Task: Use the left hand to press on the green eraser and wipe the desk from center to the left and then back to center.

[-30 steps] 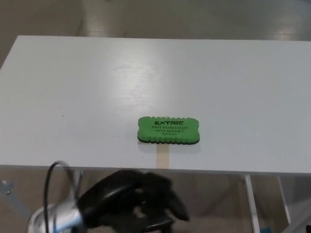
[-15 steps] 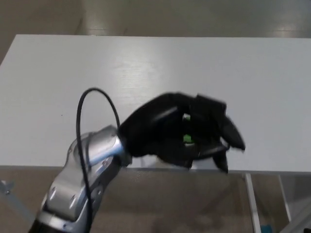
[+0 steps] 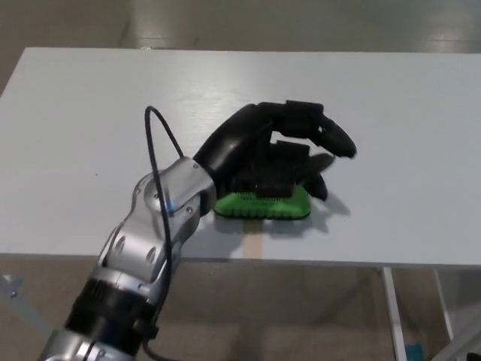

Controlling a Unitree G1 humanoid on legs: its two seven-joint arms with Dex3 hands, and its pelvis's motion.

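The green eraser (image 3: 263,204) lies flat on the white desk (image 3: 90,135), near its front edge at the centre. My left hand (image 3: 279,154) hangs over the eraser's far half and hides most of its top; only the near green strip shows. The fingers (image 3: 331,135) are curled and spread, reaching forward and right past the eraser. I cannot tell whether the palm touches the eraser. The silver left forearm (image 3: 154,226) comes up from the lower left. My right hand does not show.
A short tan strip (image 3: 252,245) marks the desk's front edge just below the eraser. A black cable (image 3: 156,143) loops above the wrist. Below the desk edge a white table leg (image 3: 391,308) shows at the right, over a brown floor.
My left hand rose from below the desk's front edge and moved forward over the eraser. The view has shifted slightly downward.
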